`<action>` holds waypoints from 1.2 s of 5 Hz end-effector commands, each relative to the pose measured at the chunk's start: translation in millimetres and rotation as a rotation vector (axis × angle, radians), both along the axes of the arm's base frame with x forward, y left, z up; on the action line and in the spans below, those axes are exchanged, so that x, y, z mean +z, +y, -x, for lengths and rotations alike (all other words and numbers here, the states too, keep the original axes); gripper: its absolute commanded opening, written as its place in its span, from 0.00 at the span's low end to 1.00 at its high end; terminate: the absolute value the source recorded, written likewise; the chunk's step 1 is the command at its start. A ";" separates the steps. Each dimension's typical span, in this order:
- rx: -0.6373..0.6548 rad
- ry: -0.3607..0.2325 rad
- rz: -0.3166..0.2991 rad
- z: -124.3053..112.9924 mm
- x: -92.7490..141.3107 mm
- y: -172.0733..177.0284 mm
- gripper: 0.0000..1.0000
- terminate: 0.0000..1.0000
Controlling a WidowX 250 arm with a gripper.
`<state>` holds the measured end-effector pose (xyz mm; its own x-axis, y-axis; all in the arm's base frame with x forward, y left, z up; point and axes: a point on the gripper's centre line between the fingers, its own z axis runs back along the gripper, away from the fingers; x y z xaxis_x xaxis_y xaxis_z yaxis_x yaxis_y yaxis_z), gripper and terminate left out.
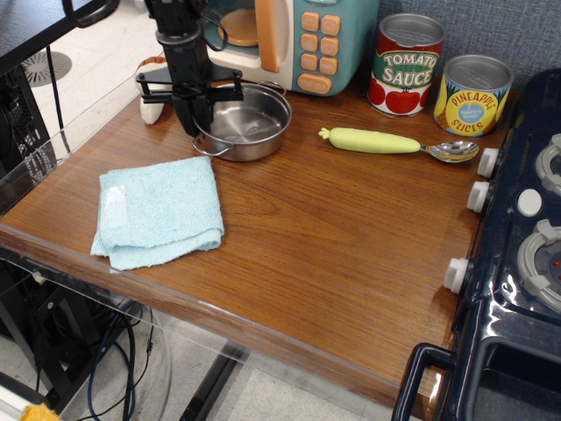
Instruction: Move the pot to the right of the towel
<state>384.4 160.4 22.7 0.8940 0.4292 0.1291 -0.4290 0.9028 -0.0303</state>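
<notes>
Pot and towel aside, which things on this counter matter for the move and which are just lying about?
For the job:
pot, rim gripped at its left
towel
gripper

Just lying about:
tomato sauce can
pineapple can
spoon with yellow-green handle
toy microwave
toy stove

Pot [248, 123]: shiny silver. Towel [158, 211]: light blue. End effector [195, 118]: black. Table [333, 237]: brown wood grain. Spoon [399, 144]: yellow-green handle, silver bowl. 2 cans: red tomato label [406, 64]; yellow-blue pineapple label [472, 95].
</notes>
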 end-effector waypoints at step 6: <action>-0.417 -0.133 0.048 79.9 62.2 -152.6 0.00 0.00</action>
